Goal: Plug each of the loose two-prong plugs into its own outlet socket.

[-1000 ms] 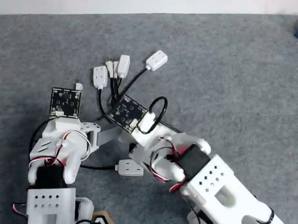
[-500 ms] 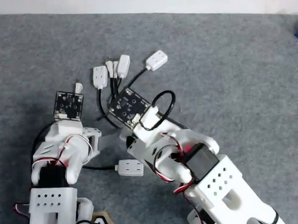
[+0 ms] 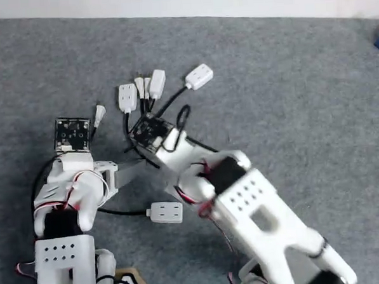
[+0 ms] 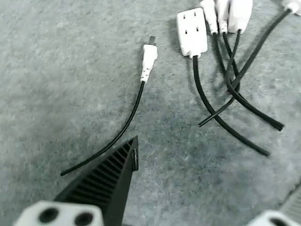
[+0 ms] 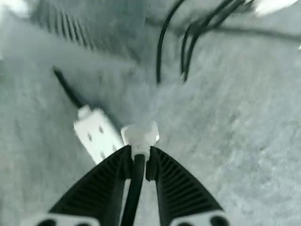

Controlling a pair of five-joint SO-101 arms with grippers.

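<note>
We are at the carrying step: the right gripper (image 5: 139, 153) pinches one plug (image 5: 139, 133) near an outlet socket (image 5: 96, 134), so next its prongs must meet the slots, while the left gripper (image 4: 207, 179) hangs spread near another loose plug (image 4: 149, 54).
</note>
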